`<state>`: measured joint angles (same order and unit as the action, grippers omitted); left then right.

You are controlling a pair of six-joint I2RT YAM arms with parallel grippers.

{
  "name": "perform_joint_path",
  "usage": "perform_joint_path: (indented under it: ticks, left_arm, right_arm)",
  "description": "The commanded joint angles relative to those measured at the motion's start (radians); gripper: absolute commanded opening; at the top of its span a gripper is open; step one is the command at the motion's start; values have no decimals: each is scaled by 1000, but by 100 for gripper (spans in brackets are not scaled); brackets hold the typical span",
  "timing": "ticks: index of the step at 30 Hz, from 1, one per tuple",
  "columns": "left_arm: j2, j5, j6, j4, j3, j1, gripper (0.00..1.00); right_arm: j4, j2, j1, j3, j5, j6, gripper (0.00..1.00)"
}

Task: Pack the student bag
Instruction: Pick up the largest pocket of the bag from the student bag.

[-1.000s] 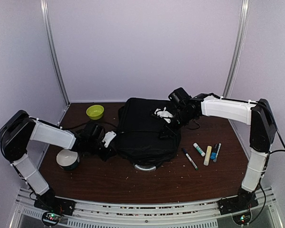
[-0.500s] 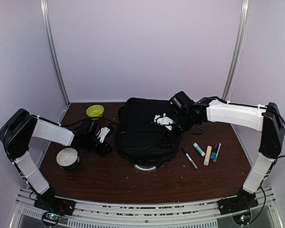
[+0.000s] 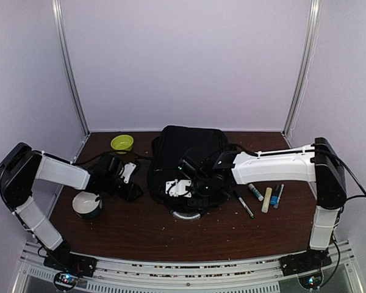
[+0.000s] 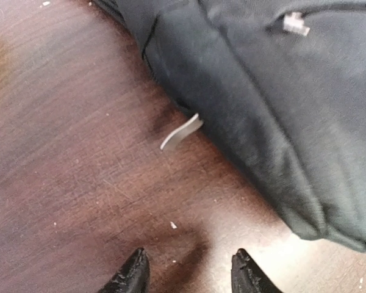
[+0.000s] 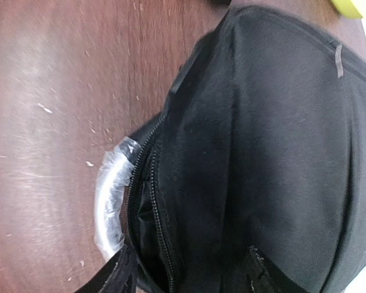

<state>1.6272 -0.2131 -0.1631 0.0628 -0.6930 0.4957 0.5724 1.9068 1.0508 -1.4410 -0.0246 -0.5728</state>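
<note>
Swung right gripper (image 5: 188, 274) to backpack's (image 3: 189, 146) near edge, spread unclenched; pulled left gripper (image 4: 189, 274) off backpack, released, over counter (image 3: 140, 232).

i count one student bag (image 3: 186, 160) on the desk (image 3: 140, 235), with one grey curved handle (image 5: 110, 204). around it there is one green bowl (image 3: 122, 143), one round white container (image 3: 87, 204), and what looks like five writing things: one black-and-white marker (image 3: 244, 204), one teal-capped stick (image 3: 255, 192), one yellow highlighter (image 3: 266, 199), one blue marker (image 3: 274, 195) and one dark pen (image 3: 280, 195), this last pair too close together to count with certainty. of my own i count two arms and two pincers, the left pincer (image 4: 189, 278) and the right pincer (image 5: 189, 278).
</note>
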Motion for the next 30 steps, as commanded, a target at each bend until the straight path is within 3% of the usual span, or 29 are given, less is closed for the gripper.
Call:
perform_joint_path:
  ticks: [1, 3, 8, 14, 16, 18, 20, 26, 30]
  left_arm:
    - [-39, -25, -22, 77, 23, -11, 48]
    - [-36, -30, -17, 80, 23, -10, 48]
    - [-14, -86, 15, 80, 4, -11, 38]
    - [-18, -59, 54, 81, 1, -10, 45]
    - [-22, -53, 69, 80, 0, -9, 48]
    - [-19, -58, 82, 78, 0, -10, 62]
    - [-5, -96, 97, 76, -10, -11, 68]
    - [48, -288, 129, 177, -10, 1, 59]
    - [106, -308, 146, 176, -59, 24, 54]
  right_arm:
    - [-39, 9, 13, -13, -141, 3, 57]
    - [-52, 11, 14, -3, -149, 1, 54]
    - [-60, 14, 15, -1, -150, -1, 34]
    - [-51, -19, 14, 32, -128, -28, 6]
    - [-52, -56, 15, 65, -97, -40, 3]
    - [-48, -95, 15, 97, -75, -48, 2]
    - [-35, -136, 14, 125, -58, -53, 0]
    - [-29, -205, 14, 201, -31, -51, 0]
    - [-25, -209, 14, 210, -16, -38, 0]
